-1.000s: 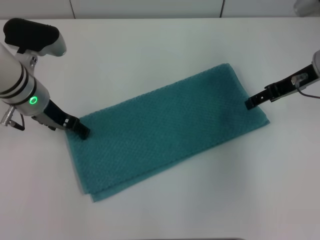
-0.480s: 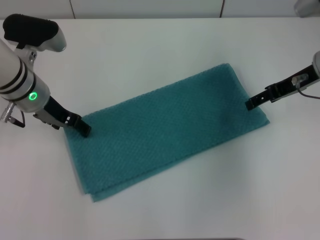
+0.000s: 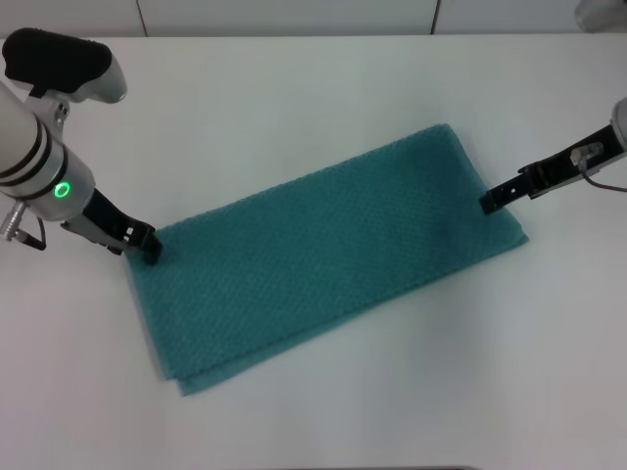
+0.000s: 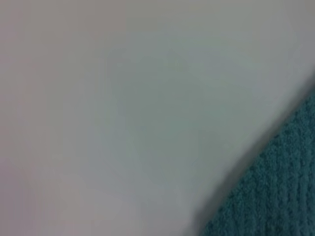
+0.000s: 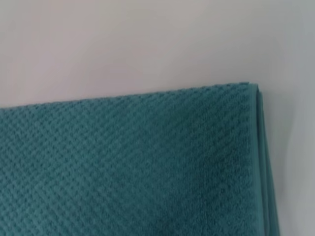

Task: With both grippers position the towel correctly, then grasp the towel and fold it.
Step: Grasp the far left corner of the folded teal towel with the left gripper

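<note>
A smooth, matte white tabletop [image 3: 323, 108] fills nearly the whole head view, stretching from the near edge to the far edge. The light on it is soft and even, with only faint, short shadows. Along the far side runs a white panelled wall [image 3: 284, 15], split by thin dark vertical seams, one to the left of centre and one to the right. In the far right corner sits part of a pale grey rounded object [image 3: 600, 14], cut off by the frame and too little shown to identify. Both wrist views show the same plain white surface.
</note>
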